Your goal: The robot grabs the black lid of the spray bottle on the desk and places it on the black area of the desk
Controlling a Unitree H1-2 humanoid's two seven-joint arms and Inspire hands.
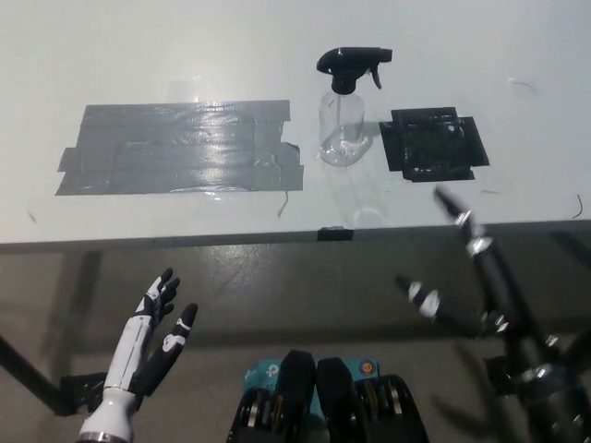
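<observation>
Black lid [351, 65], a trigger sprayer, sits screwed on the clear spray bottle [341, 129], upright on the desk toward the near edge. Black area [433, 140] lies just beside the bottle, toward the desk's right edge; a grey taped patch [180, 148] covers the other side. White desk [185, 55] otherwise bare. Right hand [462, 268] hovers at the near edge, fingers spread, holding nothing. Left hand [157, 328] rests below the near edge, fingers apart.

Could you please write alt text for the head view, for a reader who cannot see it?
A clear spray bottle with a black lid stands upright on a white desk, between a grey taped patch and a smaller black area. Both robot hands, white left hand and black right hand, are open, the left below the desk's near edge, the right hovering just over it.
</observation>
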